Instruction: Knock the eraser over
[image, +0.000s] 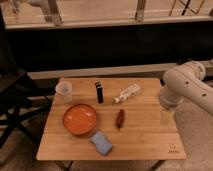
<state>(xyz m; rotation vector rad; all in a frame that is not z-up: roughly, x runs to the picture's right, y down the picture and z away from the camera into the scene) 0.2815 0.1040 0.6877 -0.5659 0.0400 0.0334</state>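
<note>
the eraser (99, 92) stood upright, long axis vertical, well left of the gripper (165, 116) hanging over the right edge of the table (150, 145). the gripper's spread could not be told.

You have a wooden desk (145, 140) at the centre of the frame. In its upper part stand a clear cup (64, 91) and the eraser (99, 92), upright; a pale bottle (127, 93) lies to the right of them. Lower are an orange bowl (80, 119), a dark red oval object (120, 118) and a blue sponge (101, 142). The tool (165, 117) hangs at the right edge.
</note>
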